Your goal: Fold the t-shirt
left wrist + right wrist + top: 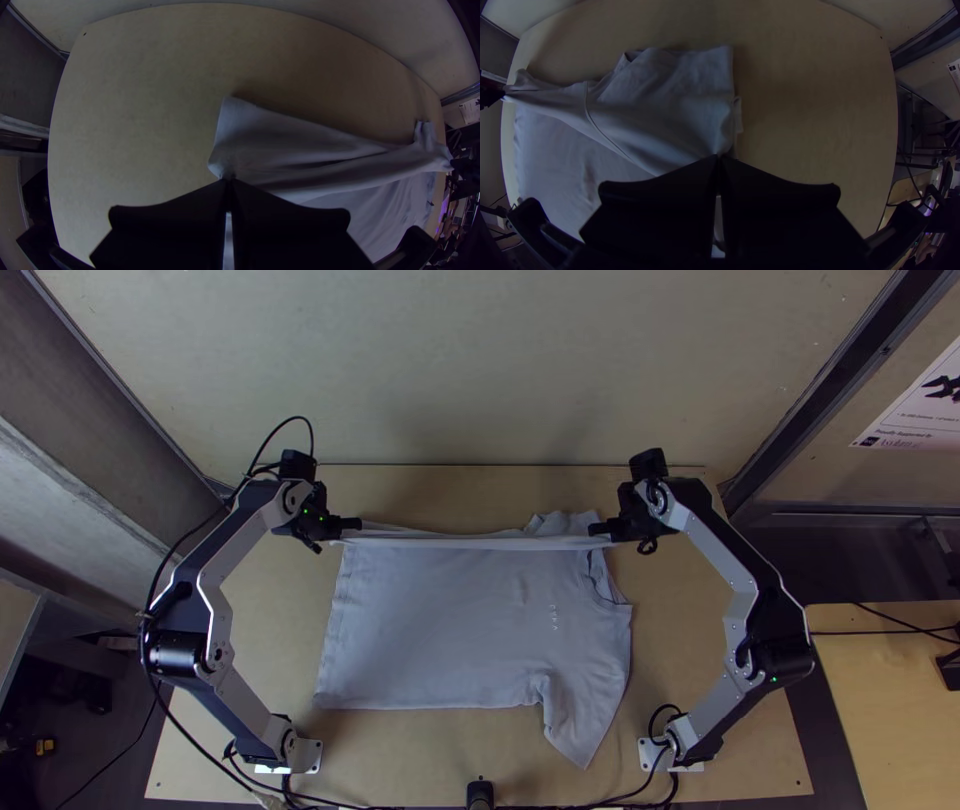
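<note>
The t-shirt [440, 620] lies across the middle of the desk [420, 750], hem [332, 640] to the left, collar [604, 582] to the right, near sleeve [580, 725] angled toward the near edge. The left pincer [352, 526] holds the cloth at the far left corner; the right pincer [600, 530] holds it at the far right, by the shoulder and far sleeve [700, 75]. Both are closed narrow on the fabric, with a taut span between them.

Judged step: lengthwise fold, far side toward near.

1. Maintain equal height and equal pace on both sides; a lagging pincer would skew the crease.
2. Hold tension light. Excess pull may drag the lower layer or slip a corner free.
3. Lift enough to clear the body, carry toward the near edge, and lower before release.
4. Align the hem at left first. The near sleeve should be tucked inward separately, since it projects beyond the body's near edge.

Limits of inspection: the depth of cloth in each grip cannot be determined, nor whether one or both layers are caught. The raised span covers part of the collar area. The loose cloth beyond it is partly concealed, so check for a doubled sleeve.
</note>
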Motion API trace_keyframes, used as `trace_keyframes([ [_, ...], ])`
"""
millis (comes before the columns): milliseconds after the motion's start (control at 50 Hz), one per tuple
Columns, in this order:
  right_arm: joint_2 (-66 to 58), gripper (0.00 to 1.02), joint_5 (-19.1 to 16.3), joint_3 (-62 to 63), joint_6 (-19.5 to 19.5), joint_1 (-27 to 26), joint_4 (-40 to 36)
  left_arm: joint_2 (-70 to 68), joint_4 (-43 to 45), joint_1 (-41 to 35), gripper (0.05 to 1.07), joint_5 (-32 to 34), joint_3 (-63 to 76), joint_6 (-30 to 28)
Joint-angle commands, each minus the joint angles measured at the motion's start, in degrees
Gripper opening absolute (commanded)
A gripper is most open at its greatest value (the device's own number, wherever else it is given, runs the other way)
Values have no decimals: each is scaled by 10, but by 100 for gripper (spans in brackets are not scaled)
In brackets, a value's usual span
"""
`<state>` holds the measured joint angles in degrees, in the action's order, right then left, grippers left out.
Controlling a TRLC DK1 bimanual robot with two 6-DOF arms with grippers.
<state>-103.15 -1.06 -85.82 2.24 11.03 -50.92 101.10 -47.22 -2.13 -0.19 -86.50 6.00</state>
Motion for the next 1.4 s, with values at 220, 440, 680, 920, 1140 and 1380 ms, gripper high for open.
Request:
trace_keyframes([
  [220, 53, 2, 10, 112, 6, 11, 13, -89, 24, -8, 8, 3, 136, 0],
  [440, 53, 2, 11, 167, 4, 11, 57, -115, 89, -16, 8, 3, 224, -1],
  [680, 20, 17, 19, 181, 2, 10, 87, -90, 148, 2, 55, 3, 256, 1],
  [920, 63, 82, 50, 184, 7, 2, 86, -86, 121, 15, 98, 33, 227, 2],
  [1140, 151, 99, 52, 174, 14, 0, 65, -130, 84, 26, 100, 72, 177, 4],
  [1380, 230, 99, 54, 152, 24, 6, 10, -177, 27, 33, 100, 92, 134, -11],
])
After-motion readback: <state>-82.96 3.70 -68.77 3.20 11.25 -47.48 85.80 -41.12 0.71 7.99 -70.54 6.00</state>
